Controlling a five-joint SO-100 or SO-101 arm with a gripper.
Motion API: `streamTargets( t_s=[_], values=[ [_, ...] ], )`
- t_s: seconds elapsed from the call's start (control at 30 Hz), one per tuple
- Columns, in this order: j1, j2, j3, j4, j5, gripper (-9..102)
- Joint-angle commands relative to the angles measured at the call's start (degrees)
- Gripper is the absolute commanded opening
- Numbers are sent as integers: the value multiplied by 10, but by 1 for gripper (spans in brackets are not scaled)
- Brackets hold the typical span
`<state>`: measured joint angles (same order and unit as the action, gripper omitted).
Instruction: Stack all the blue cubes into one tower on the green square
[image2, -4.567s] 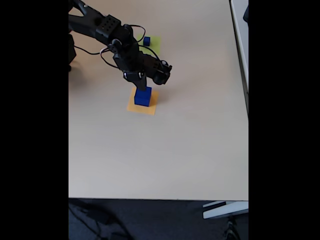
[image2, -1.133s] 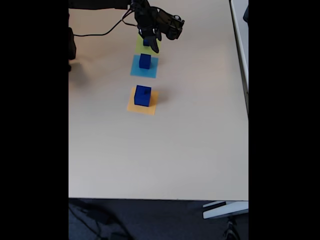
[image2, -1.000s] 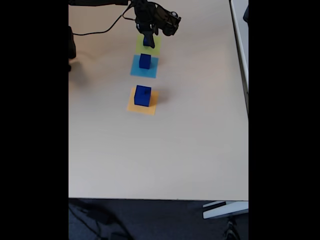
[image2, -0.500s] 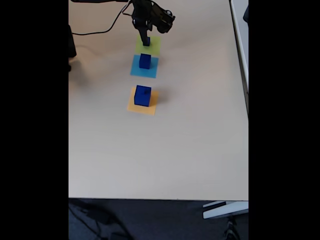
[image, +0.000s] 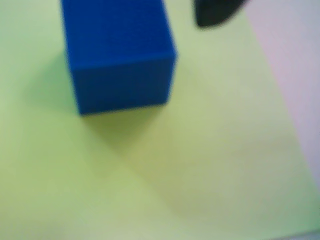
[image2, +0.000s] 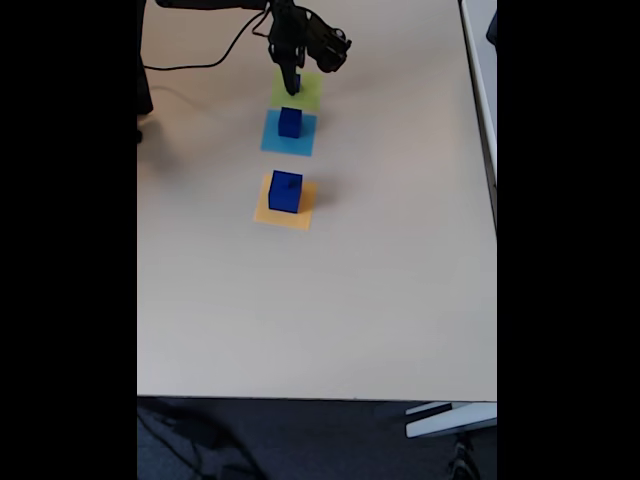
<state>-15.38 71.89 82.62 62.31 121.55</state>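
Blue cubes (image2: 285, 192) (image2: 290, 122) on orange, lt-blue patches; smallest (image: 117, 55) on green square (image: 200, 165).

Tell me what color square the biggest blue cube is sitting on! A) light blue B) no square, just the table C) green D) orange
D: in the fixed view the biggest cube sits on the orange square, nearest the camera of the three squares.
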Motion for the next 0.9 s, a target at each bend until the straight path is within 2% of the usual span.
streamTargets(
  t_s=[0.0, 0.87],
  values=[
    [-11, 0, -53, 20, -6, 29],
    [-30, -79, -123, 67, -18, 28]
  ],
)
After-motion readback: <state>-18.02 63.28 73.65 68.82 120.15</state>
